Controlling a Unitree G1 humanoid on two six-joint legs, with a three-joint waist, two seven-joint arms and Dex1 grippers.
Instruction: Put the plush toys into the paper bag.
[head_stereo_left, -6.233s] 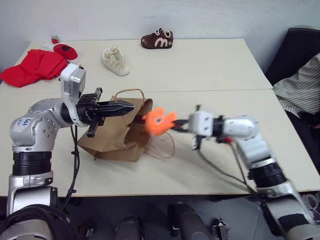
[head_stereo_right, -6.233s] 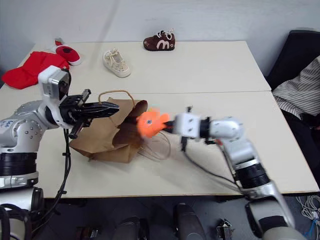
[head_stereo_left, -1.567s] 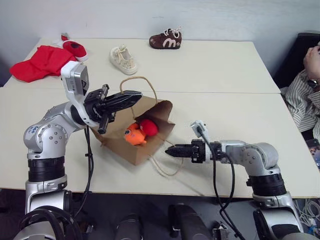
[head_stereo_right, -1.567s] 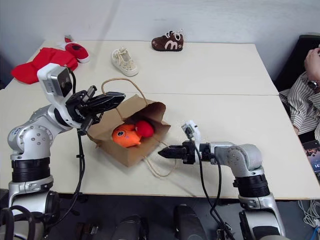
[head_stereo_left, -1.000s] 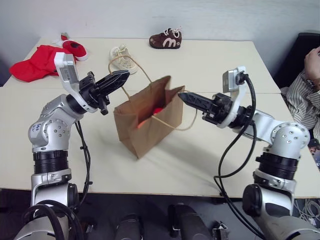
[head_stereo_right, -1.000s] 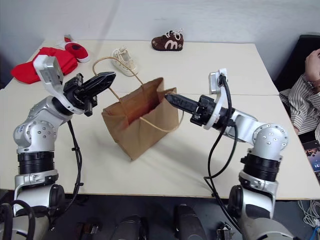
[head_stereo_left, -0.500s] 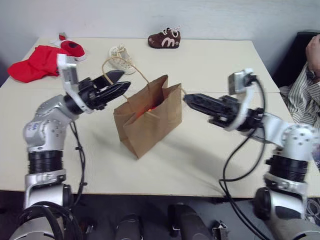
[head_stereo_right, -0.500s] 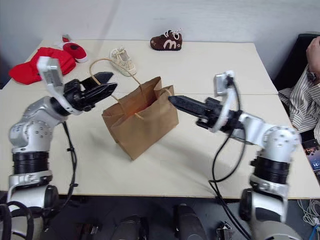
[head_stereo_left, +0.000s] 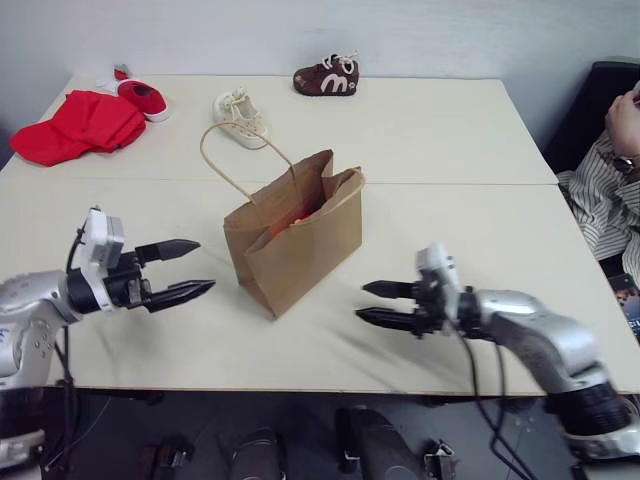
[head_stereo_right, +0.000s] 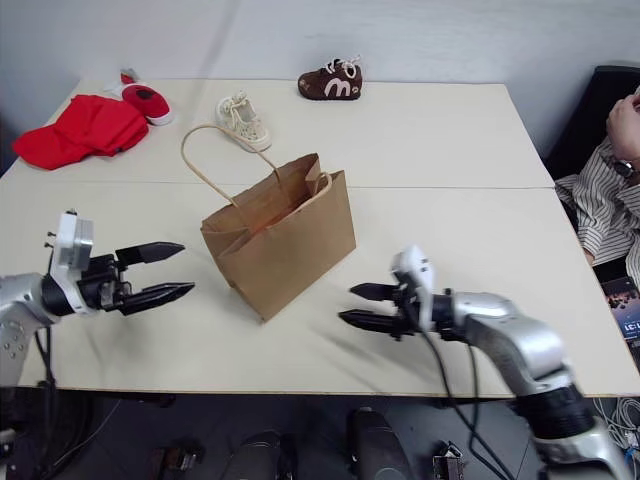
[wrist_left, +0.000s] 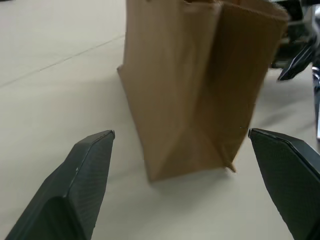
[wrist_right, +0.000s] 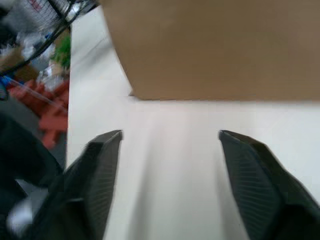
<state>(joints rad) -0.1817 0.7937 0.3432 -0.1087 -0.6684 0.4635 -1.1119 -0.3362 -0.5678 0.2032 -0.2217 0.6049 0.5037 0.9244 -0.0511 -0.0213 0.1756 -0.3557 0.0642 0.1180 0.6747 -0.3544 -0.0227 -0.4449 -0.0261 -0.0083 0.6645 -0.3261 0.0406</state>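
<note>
The paper bag (head_stereo_left: 296, 238) stands upright near the middle of the table (head_stereo_left: 450, 150), mouth open to the top, one cord handle (head_stereo_left: 232, 155) arching up on my left side of it. A patch of orange-red shows just inside the mouth; I cannot tell which of the plush toys it is. My left gripper (head_stereo_left: 190, 267) hangs level on my left of the bag, fingers spread wide and empty, pointing at the bag's side with bare tabletop between us. My right gripper (head_stereo_left: 372, 303) sits low near the table's front edge on my right of the bag, fingers parted, nothing between them, also apart from the bag.

Behind the bag, open table runs to the far edge, where a cream shoe (head_stereo_left: 239, 118), a brown shoe (head_stereo_left: 328, 77) with a white "m" on its side, a red shoe (head_stereo_left: 140, 96) and a red cloth (head_stereo_left: 78, 124) lie. A person's striped sleeve (head_stereo_left: 606, 190) shows past the table's right edge.
</note>
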